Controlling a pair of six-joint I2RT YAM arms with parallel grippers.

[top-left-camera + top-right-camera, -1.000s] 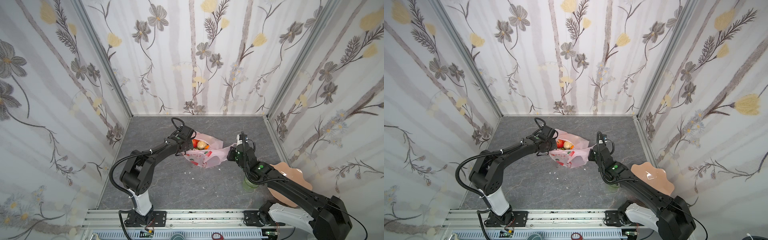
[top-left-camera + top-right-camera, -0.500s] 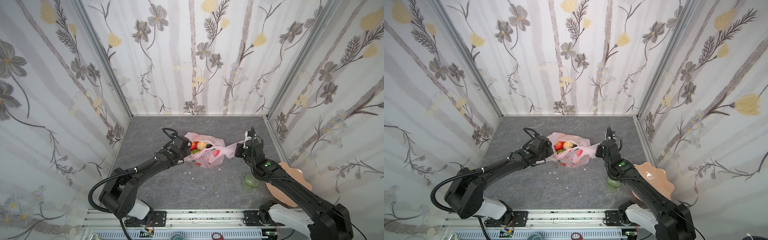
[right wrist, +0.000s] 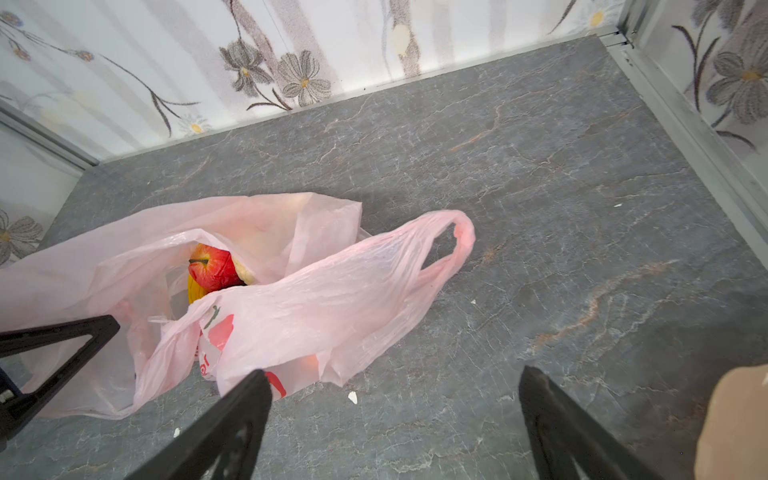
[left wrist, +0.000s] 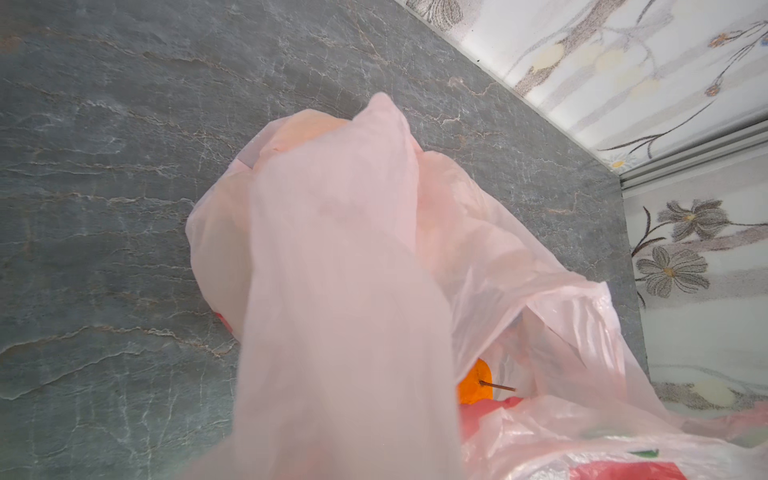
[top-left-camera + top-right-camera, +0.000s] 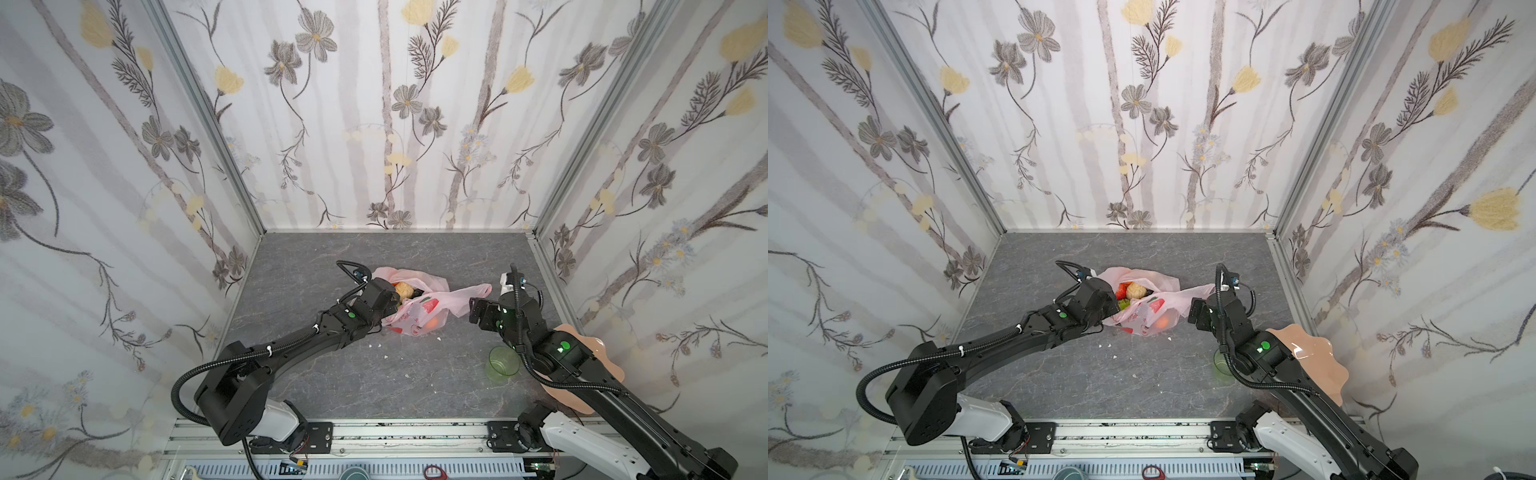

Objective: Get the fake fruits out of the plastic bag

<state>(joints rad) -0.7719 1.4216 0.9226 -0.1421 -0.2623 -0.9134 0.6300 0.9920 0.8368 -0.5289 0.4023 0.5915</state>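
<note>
R gripper [image 3: 392, 374] stands wide open w/ nothing in it, just short of plastic bag [image 3: 311, 299], whose handle [image 3: 457, 232] lies slack on table [image 3: 540, 166]. L gripper [image 5: 384, 303] is clamped tight, apparently on bag's near rim (film drapes over its cam), prob. to keep the mouth up so fake fruits [image 5: 1131, 291] stay reachable; red apple [image 3: 212, 268] & orange [image 4: 473, 386] sit inside. Vs 1 s ago: R was pinching that handle, bag stretched btwn both arms. Now it's released, bag slumped on table, R backed off.

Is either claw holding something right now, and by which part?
The left gripper pinches the plastic bag at its mouth's rim; right gripper is open, holding nothing.
</note>
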